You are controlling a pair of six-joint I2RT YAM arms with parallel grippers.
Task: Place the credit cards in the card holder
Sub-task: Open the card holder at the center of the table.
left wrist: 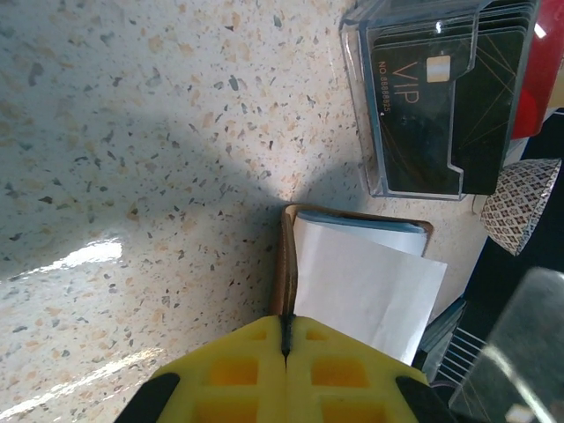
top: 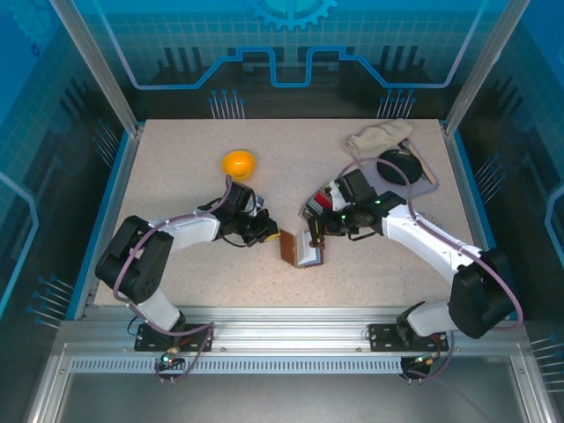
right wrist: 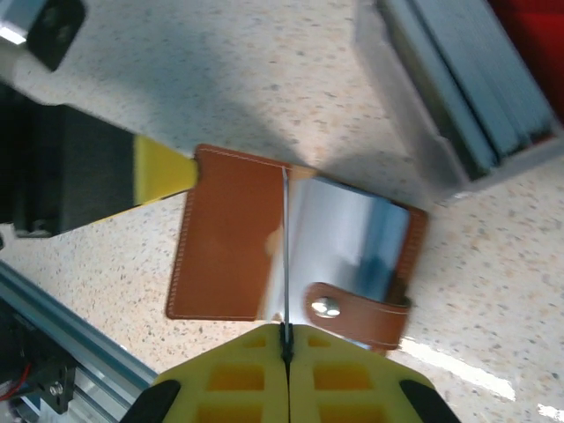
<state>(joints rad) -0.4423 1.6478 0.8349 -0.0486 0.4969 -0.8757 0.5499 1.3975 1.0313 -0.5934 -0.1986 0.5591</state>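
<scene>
My left arm bends in from the lower left of the overhead view and my right arm reaches in from the lower right, so both wrists meet low over the middle of the table. Bare speckled surface lies open across the upper left, where only an orange bowl sits. The metal rail at the near edge runs just below the work. At centre right a clear tray of black cards stands just beyond the card holder, near but not touching it. The holder lies open, its left cover raised, its snap tab toward my right wrist. My left pincer is clenched on the edge of the brown cover, holding up that flap at its corner. My right pincer is clenched on a black card, seen edge-on from my right wrist, its far end over the holder's grey-blue pocket.
</scene>
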